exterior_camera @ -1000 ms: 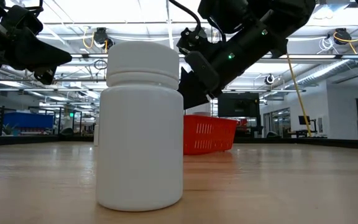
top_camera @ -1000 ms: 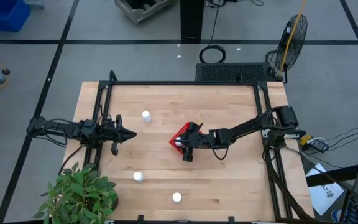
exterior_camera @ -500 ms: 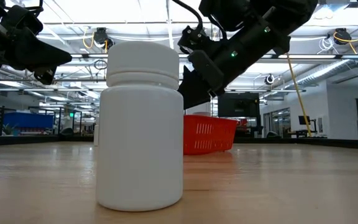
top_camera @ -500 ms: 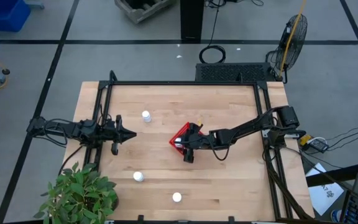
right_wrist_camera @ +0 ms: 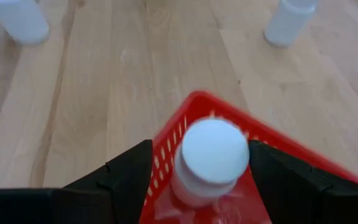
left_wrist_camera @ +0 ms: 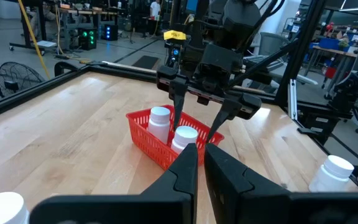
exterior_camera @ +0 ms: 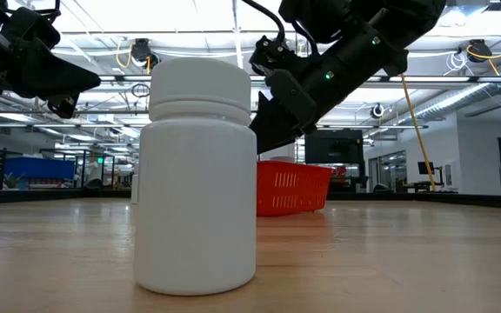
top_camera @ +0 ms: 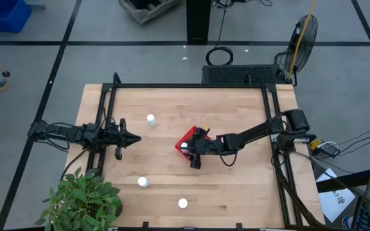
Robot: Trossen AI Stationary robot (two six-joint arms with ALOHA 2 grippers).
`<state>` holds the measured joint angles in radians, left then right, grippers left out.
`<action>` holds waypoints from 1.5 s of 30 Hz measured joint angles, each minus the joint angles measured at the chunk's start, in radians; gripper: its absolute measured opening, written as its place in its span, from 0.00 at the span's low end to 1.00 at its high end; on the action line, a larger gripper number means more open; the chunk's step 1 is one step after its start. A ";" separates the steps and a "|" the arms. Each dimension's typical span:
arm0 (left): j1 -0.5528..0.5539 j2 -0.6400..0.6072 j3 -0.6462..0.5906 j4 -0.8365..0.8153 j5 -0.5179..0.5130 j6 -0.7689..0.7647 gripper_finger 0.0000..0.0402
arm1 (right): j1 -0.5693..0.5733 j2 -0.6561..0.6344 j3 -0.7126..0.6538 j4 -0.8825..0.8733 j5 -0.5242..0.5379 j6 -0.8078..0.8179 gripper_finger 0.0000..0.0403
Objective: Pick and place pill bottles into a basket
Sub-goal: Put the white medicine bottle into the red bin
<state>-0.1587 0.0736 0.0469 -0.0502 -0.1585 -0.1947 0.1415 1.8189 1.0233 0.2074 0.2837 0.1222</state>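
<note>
Pill bottle (right_wrist_camera: 214, 153) upright inside the basket (left_wrist_camera: 149, 140), between the fingers of the right gripper (left_wrist_camera: 196, 132). Stood beside a second bottle (left_wrist_camera: 160, 121) in the same basket, the two near each other, touching or not impossible to tell. Hung over the basket near the counter's (top_camera: 236, 186) middle, that gripper, fingers spread to either side of the cap, with a sliver of gap on each side in the right wrist view. Looked like a release, not a pinch.

Could have gone wrong on the way out: might have caught the cap with a finger on a slanted lift and tipped the bottle against its neighbour or over the low mesh wall. Might also have snagged the red rim with a fingertip and dragged the light basket along the wood. Called for a straight rise, fingers kept apart.

Three more bottles out on the counter: one (top_camera: 151, 119) toward the far left, one (top_camera: 143, 182) near the plant (top_camera: 85, 199), one (top_camera: 183, 204) by the near edge, all upright and well apart. Small, white, smooth-sided, capped in white; likely easy to knock over with a careless approach.

Left gripper (top_camera: 133, 137) idle at the counter's left side, fingers pressed nearly together, pointing toward the basket.
</note>
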 joint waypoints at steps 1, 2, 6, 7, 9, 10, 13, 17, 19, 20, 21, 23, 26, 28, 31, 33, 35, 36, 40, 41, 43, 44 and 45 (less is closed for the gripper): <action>0.000 0.000 0.000 0.000 0.000 0.000 0.08 | 0.002 -0.011 0.000 -0.032 -0.001 0.005 0.64; 0.000 0.000 0.000 0.000 0.000 0.000 0.08 | 0.004 -0.024 -0.002 -0.061 -0.001 0.011 0.64; 0.000 0.000 0.000 -0.001 0.000 0.000 0.08 | 0.013 -0.118 -0.002 -0.162 -0.002 0.028 0.64; 0.000 0.000 0.000 -0.002 0.000 0.000 0.08 | 0.018 -0.147 -0.001 -0.179 -0.001 0.031 0.64; 0.000 0.000 0.000 -0.001 0.000 0.000 0.08 | 0.031 -0.206 -0.001 -0.225 -0.001 0.031 0.64; 0.000 0.000 0.000 -0.001 0.000 0.000 0.08 | 0.038 -0.237 -0.001 -0.235 -0.002 0.031 0.64; 0.000 0.000 0.000 0.000 0.000 0.000 0.08 | 0.061 -0.328 -0.001 -0.270 -0.002 0.017 0.64; 0.000 0.000 0.000 0.000 0.000 0.000 0.08 | 0.086 -0.459 -0.001 -0.308 -0.002 0.006 0.64; 0.000 0.000 0.000 0.000 0.000 0.000 0.08 | 0.100 -0.521 -0.001 -0.337 0.000 0.005 0.64; 0.000 0.000 0.000 0.000 0.000 0.000 0.08 | 0.106 -0.550 -0.001 -0.351 0.001 0.009 0.64; 0.000 0.000 0.000 0.000 0.000 0.000 0.08 | 0.113 -0.573 -0.001 -0.366 0.001 0.013 0.64; 0.000 0.000 0.000 0.000 0.000 0.000 0.08 | 0.127 -0.621 -0.001 -0.402 0.001 0.013 0.64; 0.000 0.000 0.000 0.000 0.000 0.000 0.08 | 0.150 -0.688 -0.001 -0.447 0.002 0.022 0.64; 0.000 0.000 0.000 0.000 0.000 0.000 0.08 | 0.166 -0.728 -0.001 -0.477 0.005 0.024 0.64; 0.000 0.000 0.000 0.000 0.000 0.000 0.08 | 0.190 -0.778 -0.001 -0.522 0.008 0.031 0.64; 0.000 0.000 0.000 0.000 0.000 0.000 0.08 | 0.206 -0.806 -0.001 -0.551 0.020 0.041 0.64; 0.000 0.000 0.000 0.000 0.000 0.000 0.08 | 0.228 -0.829 -0.002 -0.587 0.064 0.048 0.64; 0.000 0.000 0.000 0.000 0.000 0.000 0.08 | 0.239 -0.843 -0.010 -0.595 0.088 0.049 0.64; 0.000 0.000 0.000 0.000 0.000 0.000 0.08 | 0.266 -0.931 -0.104 -0.569 0.139 0.057 0.63; 0.000 0.000 0.000 0.000 0.000 0.000 0.08 | 0.269 -0.958 -0.140 -0.538 0.139 0.061 0.63; 0.000 0.000 0.000 0.000 0.000 0.000 0.08 | 0.276 -1.012 -0.213 -0.465 0.138 0.069 0.62; 0.000 0.000 0.000 0.000 0.000 0.000 0.08 | 0.279 -1.038 -0.250 -0.430 0.135 0.072 0.61; 0.000 0.000 0.000 0.000 0.000 0.000 0.08 | 0.282 -1.061 -0.286 -0.399 0.135 0.071 0.61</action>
<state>-0.1587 0.0737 0.0469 -0.0502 -0.1585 -0.1947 0.4234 0.7577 0.7372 -0.1913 0.4184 0.1931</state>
